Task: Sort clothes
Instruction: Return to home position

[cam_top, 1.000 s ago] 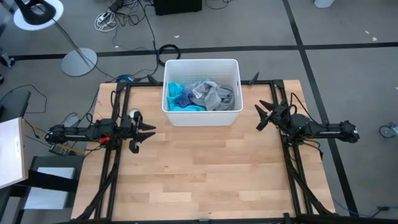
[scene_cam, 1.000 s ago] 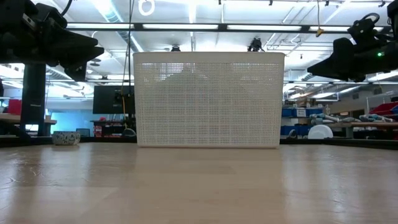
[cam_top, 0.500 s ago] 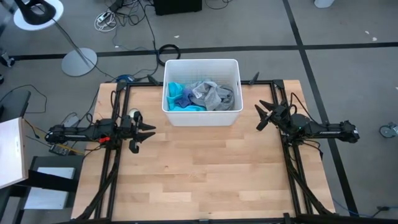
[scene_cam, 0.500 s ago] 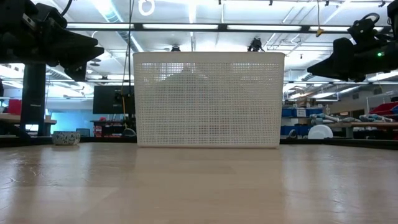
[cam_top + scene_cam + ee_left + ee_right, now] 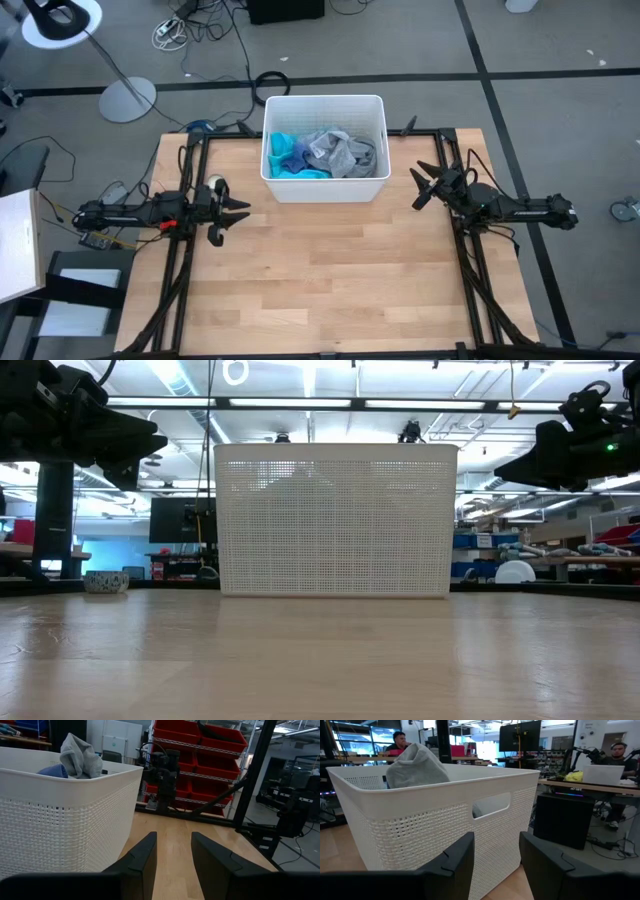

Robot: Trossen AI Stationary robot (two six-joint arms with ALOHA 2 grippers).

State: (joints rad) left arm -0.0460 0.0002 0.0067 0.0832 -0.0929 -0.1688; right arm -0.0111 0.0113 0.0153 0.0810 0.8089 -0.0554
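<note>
The clothes lie piled in the white bin (image 5: 324,185) at the table's far middle: a turquoise shirt (image 5: 283,160), a blue piece (image 5: 296,152) and a grey top (image 5: 342,150). The grey top also rises above the rim in the left wrist view (image 5: 80,756) and the right wrist view (image 5: 417,764). The navy piece and the socks are hidden. My left gripper (image 5: 243,210) is open and empty, left of the bin. My right gripper (image 5: 417,188) is open and empty, right of the bin.
The bin (image 5: 335,520) stands on the wooden table (image 5: 330,280), whose near half shows bare wood. Black frame rails (image 5: 185,290) run along the left and right sides. People sit at desks (image 5: 400,741) in the room beyond.
</note>
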